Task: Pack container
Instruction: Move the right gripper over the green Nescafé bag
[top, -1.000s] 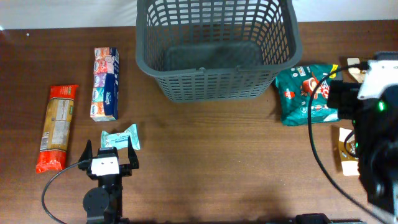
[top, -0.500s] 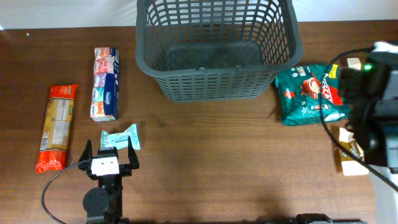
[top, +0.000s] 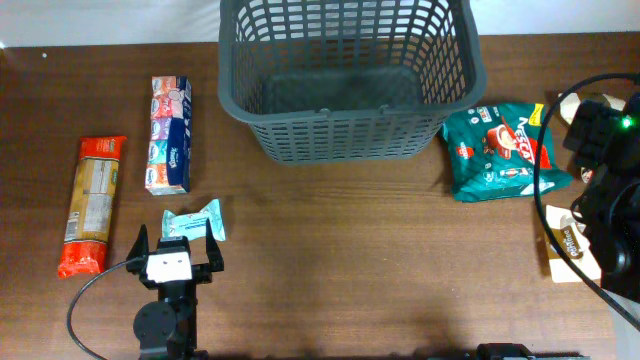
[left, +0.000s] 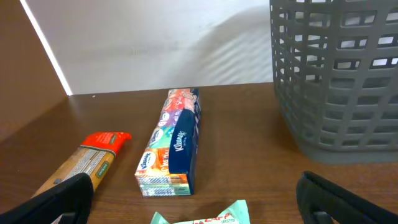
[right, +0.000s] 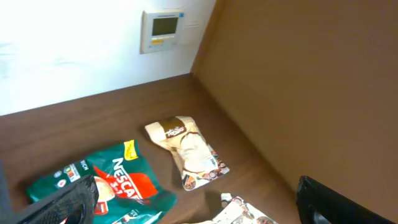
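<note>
1. Top centre of the overhead view — the container (top: 345, 130), a large dark grey plastic basket with slotted lattice sides and a thick rim, upright on the brown desk (top: 330, 270), nothing visible inside.
2. Left of it: a tissue pack (top: 170, 135) lying lengthwise and, further left, a long red-ended pasta packet (top: 90, 205), both well apart from the basket.
3. Lower left of the overhead view: left gripper (top: 177, 242) with fingers (left: 59, 199) spread wide, holding nothing, and a small teal sweet wrapper (top: 193, 222) just ahead of the fingertips.
4. Right edge: right gripper (right: 199, 205), fingers likewise wide and empty, facing a green Nescafé bag (top: 500, 150) just beside the basket's right wall and a small brown-and-white sachet (right: 186, 152) at the centre of the right wrist view.
5. Likely handling of the basket — light for its size, stiff, not fragile. Walls too broad to span, so best taken at the thick rim or through a slot, if moved at all. Probably better left in place and filled from above.
6. Packets probably soft and crinkly, perhaps slippery. Best pinched across the narrow width.
</note>
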